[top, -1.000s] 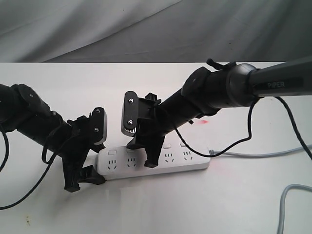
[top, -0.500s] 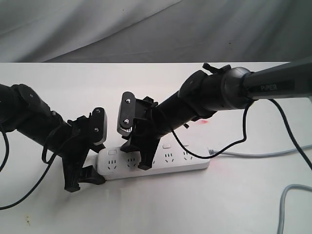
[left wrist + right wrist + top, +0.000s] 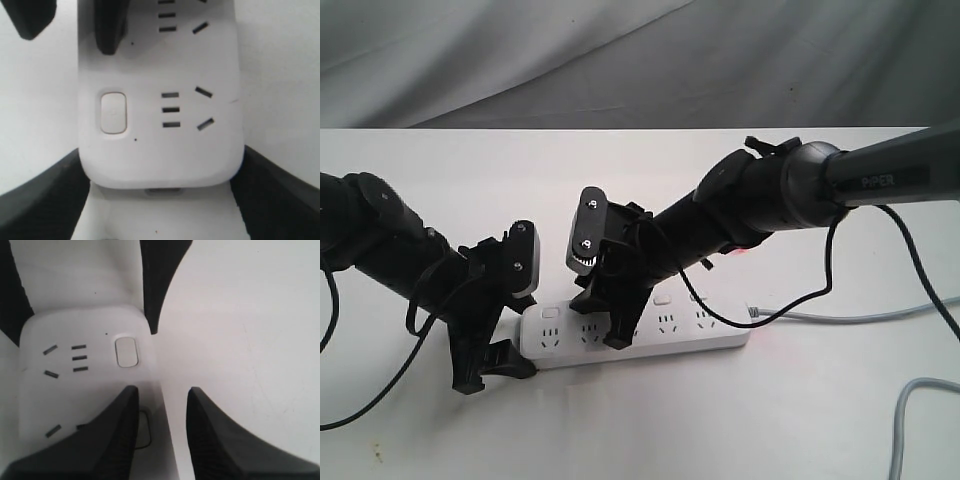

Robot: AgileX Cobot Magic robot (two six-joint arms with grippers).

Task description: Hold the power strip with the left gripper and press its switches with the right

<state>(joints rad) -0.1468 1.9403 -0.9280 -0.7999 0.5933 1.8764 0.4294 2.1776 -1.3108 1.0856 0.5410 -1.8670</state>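
Claws first, from the left: my left claw [image 3: 492, 368] sits at the left end of the white power strip [image 3: 655, 338], which lies lengthwise on the white worktop [image 3: 650, 430]. Its wrist view shows a jaw on either long side of the strip's rounded end. Both jaws touch the corners, so the claw is closed on the strip at about the strip's own width. The end switch [image 3: 113, 112] lies bare just beyond the jaws, first of the switches [image 3: 662, 298] along the far edge.

Just to the right, my right claw [image 3: 602, 320] comes down over the second socket group. Its jaws stand a little apart and grip nothing. One finger [image 3: 112, 440] is over the strip and covers part of the second switch. The other finger is over bare worktop beside the strip. Whether that finger is pressing, I cannot tell.

Farther right, my right arm's tube carries the pale lettering "PiPER" [image 3: 880, 182]. A grey cord [image 3: 840, 318] runs from the strip's right end toward the right edge.
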